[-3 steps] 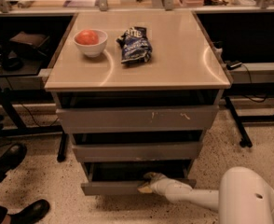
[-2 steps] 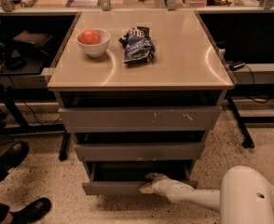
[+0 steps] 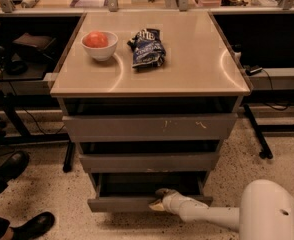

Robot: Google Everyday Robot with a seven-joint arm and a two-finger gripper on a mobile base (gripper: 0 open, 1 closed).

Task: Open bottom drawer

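The bottom drawer (image 3: 122, 204) is the lowest of three grey fronts of the cabinet. It is pulled out a little, and a dark gap shows its inside behind the front. My gripper (image 3: 158, 200) sits at the drawer's top front edge, right of its middle, at the end of my white arm (image 3: 207, 215), which reaches in from the lower right. The middle drawer (image 3: 149, 162) and the top drawer (image 3: 149, 127) with pale scratches stand above it.
On the beige cabinet top (image 3: 197, 59) stand a white bowl with a red fruit (image 3: 99, 44) and a dark chip bag (image 3: 148, 47). Black shoes (image 3: 9, 166) are on the speckled floor at left. Dark desks and table legs (image 3: 257, 131) flank the cabinet.
The view has shifted slightly and the cabinet sits a bit further right in the frame. The gripper stays at the bottom drawer's front edge; the drawer looks slightly further out than before.
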